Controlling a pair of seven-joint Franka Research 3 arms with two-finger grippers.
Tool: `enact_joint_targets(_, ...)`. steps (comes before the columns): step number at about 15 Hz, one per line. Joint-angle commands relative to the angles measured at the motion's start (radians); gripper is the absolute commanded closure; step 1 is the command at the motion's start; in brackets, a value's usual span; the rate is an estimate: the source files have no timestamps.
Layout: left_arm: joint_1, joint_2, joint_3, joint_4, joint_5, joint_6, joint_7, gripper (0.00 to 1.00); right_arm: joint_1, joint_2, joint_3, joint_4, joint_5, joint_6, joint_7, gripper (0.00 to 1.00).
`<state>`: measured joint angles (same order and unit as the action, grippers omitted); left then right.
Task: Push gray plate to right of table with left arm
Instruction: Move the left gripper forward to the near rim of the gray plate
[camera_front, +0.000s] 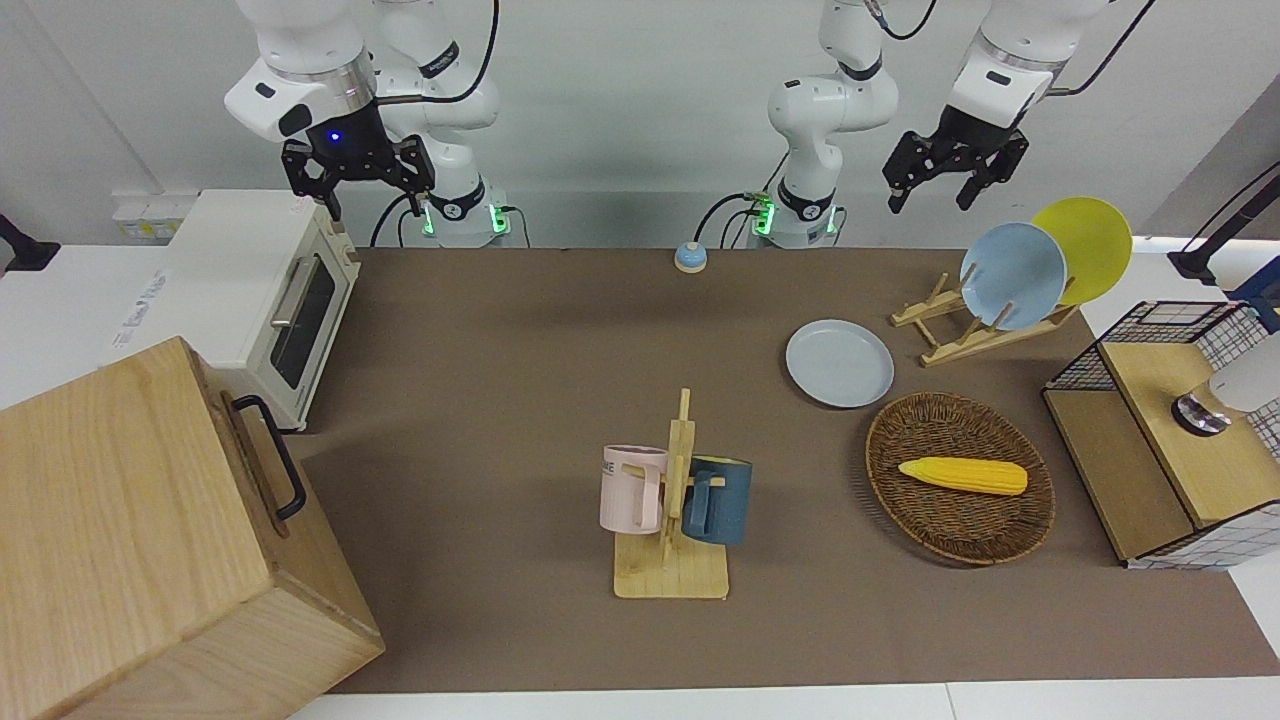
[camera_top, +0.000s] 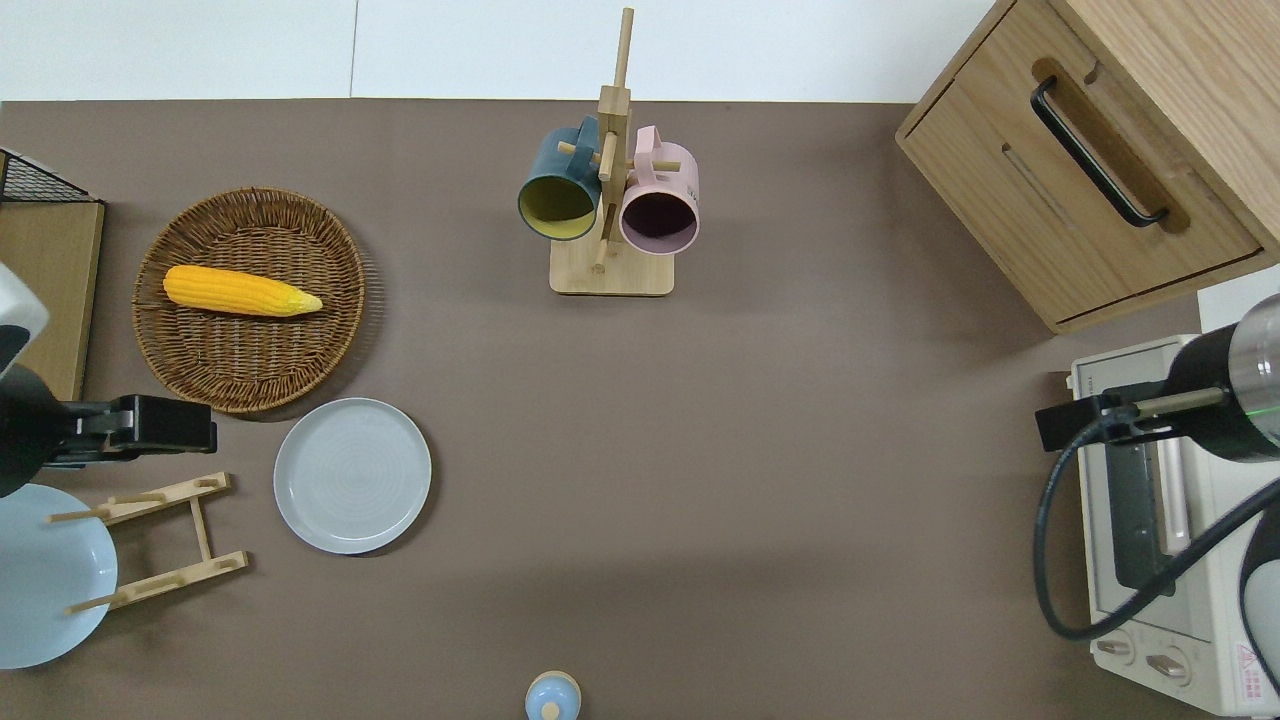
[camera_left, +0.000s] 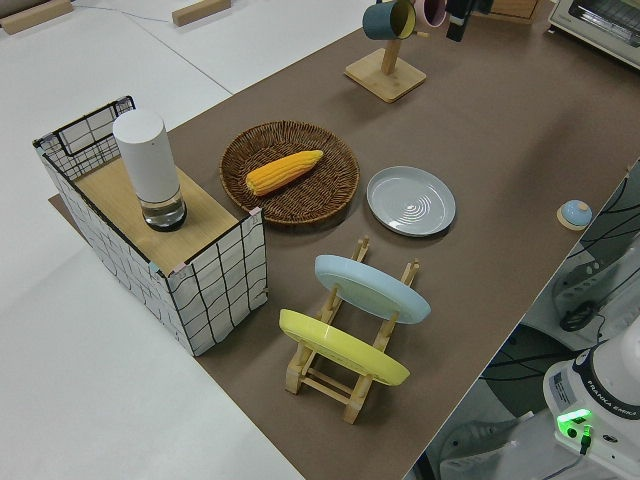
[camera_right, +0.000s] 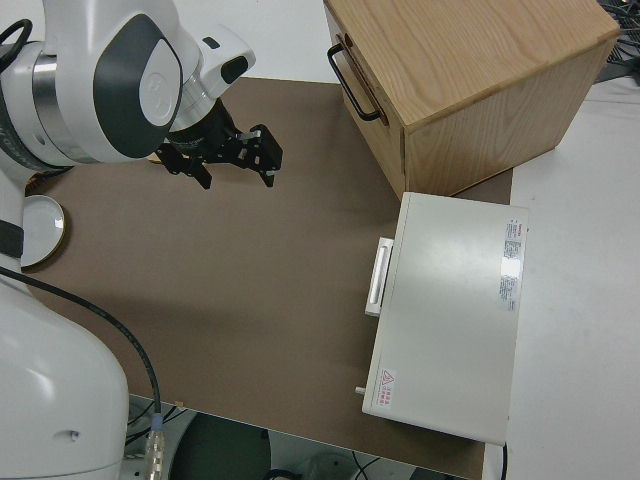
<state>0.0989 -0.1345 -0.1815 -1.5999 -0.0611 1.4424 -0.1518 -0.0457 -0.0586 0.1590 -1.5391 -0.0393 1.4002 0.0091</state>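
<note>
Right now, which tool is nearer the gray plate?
Left. The left tool is up beside the gray plate, over the mat by the plate rack; the right arm is parked.

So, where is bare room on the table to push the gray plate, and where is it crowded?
The widest bare patch of the table lies between the gray plate, the mug stand, the toaster oven and the small blue bell. It is crowded at the left arm's end: wicker basket and plate rack sit close beside the plate.
</note>
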Motion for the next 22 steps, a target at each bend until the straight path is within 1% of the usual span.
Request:
enact_joint_targets(1, 0.002, -0.05, 0.004, -0.127, 0.017, 0.042, -0.002, 0.0, -0.008, -0.01, 0.005, -0.004, -0.001, -0.012, -0.008, 0.005)
enact_joint_targets(2, 0.004, -0.08, 0.007, -0.18, 0.015, 0.09, 0.001, 0.0, -0.008, -0.01, 0.005, -0.004, 0.001, -0.012, -0.008, 0.005)
enact_joint_targets(3, 0.004, -0.097, 0.028, -0.21, 0.011, 0.119, 0.004, 0.0, -0.008, -0.01, 0.005, -0.004, 0.001, -0.012, -0.008, 0.005)
enact_joint_targets(4, 0.001, -0.1, 0.049, -0.215, 0.007, 0.121, 0.004, 0.0, -0.008, -0.01, 0.005, -0.004, 0.001, -0.012, -0.008, 0.005)
enact_joint_targets(8, 0.004, -0.093, 0.053, -0.244, 0.007, 0.136, -0.011, 0.0, -0.008, -0.01, 0.005, -0.004, 0.001, -0.012, -0.008, 0.005)
enact_joint_targets(9, 0.005, -0.08, 0.053, -0.27, 0.012, 0.141, -0.012, 0.0, -0.008, -0.01, 0.005, -0.004, 0.001, -0.012, -0.008, 0.005)
enact_joint_targets(10, 0.008, -0.061, 0.054, -0.311, 0.018, 0.171, -0.012, 0.0, -0.008, -0.01, 0.005, -0.004, 0.001, -0.012, -0.008, 0.005)
enact_joint_targets(11, 0.022, -0.05, 0.06, -0.342, 0.018, 0.228, -0.009, 0.0, -0.008, -0.01, 0.005, -0.004, -0.001, -0.012, -0.008, 0.005)
enact_joint_targets(12, 0.051, -0.039, 0.069, -0.347, 0.018, 0.254, -0.008, 0.0, -0.008, -0.01, 0.005, -0.004, 0.001, -0.012, -0.008, 0.005)
enact_joint_targets(14, 0.067, 0.012, 0.071, -0.348, 0.018, 0.277, -0.014, 0.01, -0.008, -0.01, 0.005, -0.004, 0.001, -0.012, -0.008, 0.005)
enact_joint_targets(15, 0.07, 0.048, 0.073, -0.369, 0.018, 0.33, -0.022, 0.01, -0.008, -0.01, 0.005, -0.004, 0.001, -0.012, -0.008, 0.005)
enact_joint_targets(16, 0.099, 0.058, 0.073, -0.421, 0.02, 0.404, -0.008, 0.01, -0.008, -0.01, 0.005, -0.004, 0.001, -0.012, -0.008, 0.005)
enact_joint_targets(17, 0.102, 0.059, 0.073, -0.484, 0.02, 0.474, -0.008, 0.02, -0.008, -0.01, 0.005, -0.004, 0.001, -0.012, -0.008, 0.005)
enact_joint_targets(18, 0.096, 0.062, 0.073, -0.517, 0.018, 0.516, -0.009, 0.03, -0.008, -0.01, 0.005, -0.004, 0.001, -0.012, -0.008, 0.005)
enact_joint_targets(19, 0.099, 0.079, 0.073, -0.55, 0.018, 0.565, -0.008, 0.03, -0.008, -0.01, 0.005, -0.004, 0.001, -0.012, -0.008, 0.005)
enact_joint_targets(21, 0.09, 0.151, 0.073, -0.577, 0.018, 0.634, 0.0, 0.04, -0.008, -0.01, 0.005, -0.004, -0.001, -0.012, -0.008, 0.005)
enact_joint_targets(22, 0.09, 0.171, 0.071, -0.607, 0.018, 0.688, 0.003, 0.05, -0.008, -0.01, 0.005, -0.004, 0.001, -0.012, -0.008, 0.005)
